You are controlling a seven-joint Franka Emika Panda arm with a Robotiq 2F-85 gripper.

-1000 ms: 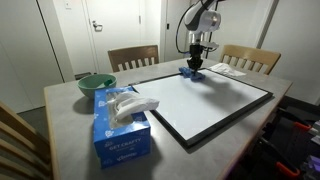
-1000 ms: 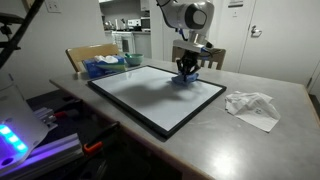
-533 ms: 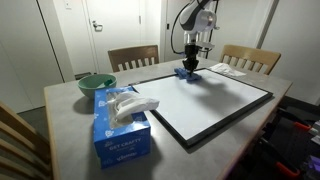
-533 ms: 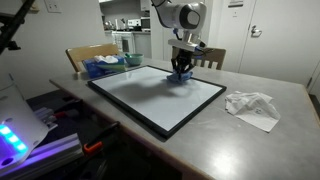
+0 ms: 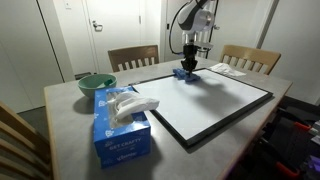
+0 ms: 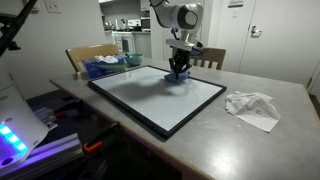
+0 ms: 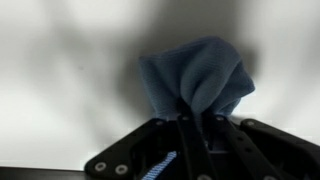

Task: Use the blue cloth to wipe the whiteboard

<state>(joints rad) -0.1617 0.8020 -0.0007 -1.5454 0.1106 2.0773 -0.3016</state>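
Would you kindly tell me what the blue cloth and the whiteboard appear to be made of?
The cloth looks like soft, matte, fuzzy fabric, perhaps microfibre: it bunches into folds in the pincer. The whiteboard seems a hard, smooth, glossy white panel, showing soft sheen, with a thin dark frame of unclear material.

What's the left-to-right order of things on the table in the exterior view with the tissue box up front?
green bowl → tissue box → blue cloth → white papers. The whiteboard spans under much of this stretch, so it is left out.
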